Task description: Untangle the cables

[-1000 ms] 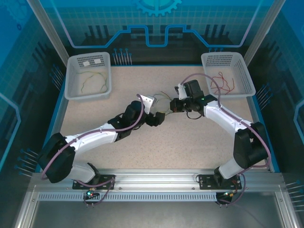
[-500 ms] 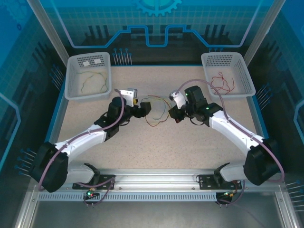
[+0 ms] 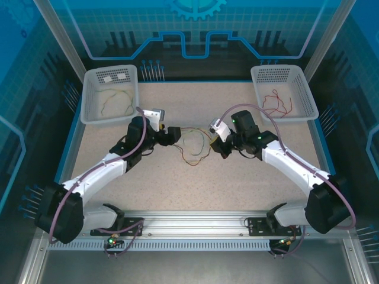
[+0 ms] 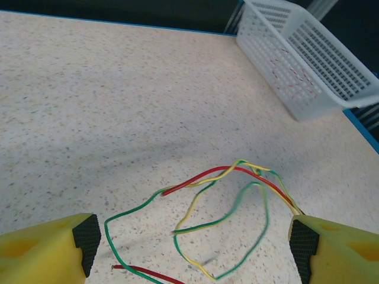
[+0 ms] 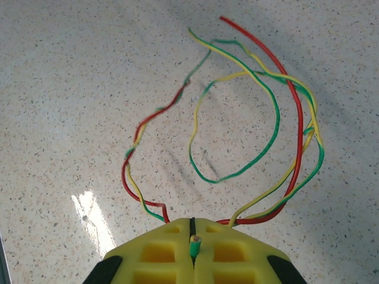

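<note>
The right claw (image 5: 192, 228) pinches the cables (image 5: 294, 130) (presumably as an anchor) so the spread left claw (image 4: 194, 241) can tease strands apart

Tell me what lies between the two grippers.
The tangled cables, red and yellow-green loops, span the gap between the left gripper and right gripper in the top view.

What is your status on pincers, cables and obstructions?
Left pincer open. Right pincer shut on thin red, yellow and green wire cables, looped together mid-table. Nothing in the way.
</note>
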{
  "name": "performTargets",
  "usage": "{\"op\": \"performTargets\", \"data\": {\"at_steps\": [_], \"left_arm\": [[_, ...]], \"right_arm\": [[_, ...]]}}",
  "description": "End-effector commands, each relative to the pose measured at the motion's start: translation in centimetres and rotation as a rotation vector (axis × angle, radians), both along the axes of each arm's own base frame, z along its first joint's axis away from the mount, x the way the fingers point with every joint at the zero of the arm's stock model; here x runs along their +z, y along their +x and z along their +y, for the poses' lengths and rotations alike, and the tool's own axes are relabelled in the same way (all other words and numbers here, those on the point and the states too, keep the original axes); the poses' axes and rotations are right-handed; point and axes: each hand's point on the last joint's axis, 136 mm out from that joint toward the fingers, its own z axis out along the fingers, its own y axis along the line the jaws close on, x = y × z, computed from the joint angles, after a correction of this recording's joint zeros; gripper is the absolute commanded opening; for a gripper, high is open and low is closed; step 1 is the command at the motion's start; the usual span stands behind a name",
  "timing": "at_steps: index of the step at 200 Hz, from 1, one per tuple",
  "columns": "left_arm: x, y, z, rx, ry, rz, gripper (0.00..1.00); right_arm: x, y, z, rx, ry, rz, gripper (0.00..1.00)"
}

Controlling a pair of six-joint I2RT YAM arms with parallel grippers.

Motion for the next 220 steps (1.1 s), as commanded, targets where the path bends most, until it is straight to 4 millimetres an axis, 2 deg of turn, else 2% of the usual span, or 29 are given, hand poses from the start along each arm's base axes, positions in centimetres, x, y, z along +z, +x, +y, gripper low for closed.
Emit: {"op": "performTargets", "data": {"at_steps": [1, 29, 65, 86, 106, 120, 135, 145, 152, 202, 220], "left_arm": [[-0.1, -0.9, -1.2, -0.107, 0.02, 0.004, 0.85], [-1.6, -0.8, -1.7, -0.129, 0.019, 0.034, 0.84], [-2.5, -0.4, -2.6, -0.157, 0.038, 0.041, 0.8], [-2.7, -0.3, -3.1, -0.179, 0.043, 0.043, 0.7], [-2.8, -0.5, -3.7, -0.207, 0.043, 0.034, 0.52], [-2.8, -0.6, -3.8, -0.211, 0.047, 0.031, 0.28], [-2.6, -0.7, -3.8, -0.209, 0.045, 0.027, 0.21], [-2.5, -0.8, -3.7, -0.207, 0.045, 0.024, 0.08], [-2.5, -0.9, -3.7, -0.204, 0.047, 0.024, 0.02], [-0.8, -1.4, -3.3, -0.198, 0.036, -0.02, 0.0], [-0.4, -1.6, -3.4, -0.205, 0.032, -0.026, 0.0]], "right_arm": [[1.5, 0.4, 0.2, 0.024, 0.031, -0.023, 0.0], [2.4, -0.5, 1.3, 0.079, 0.096, 0.002, 0.0], [2.7, -1.1, 1.7, 0.114, 0.12, 0.029, 0.0], [2.6, -1.1, 1.8, 0.11, 0.122, 0.04, 0.0], [2.5, -1.0, 1.7, 0.097, 0.121, 0.042, 0.0], [2.5, -0.8, 1.6, 0.082, 0.119, 0.038, 0.0], [2.4, -0.7, 1.6, 0.078, 0.116, 0.041, 0.0], [2.3, -0.7, 1.6, 0.075, 0.114, 0.045, 0.0], [2.2, -0.6, 1.5, 0.069, 0.11, 0.046, 0.0], [1.2, 0.0, 1.1, 0.036, 0.064, 0.059, 0.0], [0.5, 1.0, 0.4, -0.021, 0.024, 0.048, 0.01]]}}
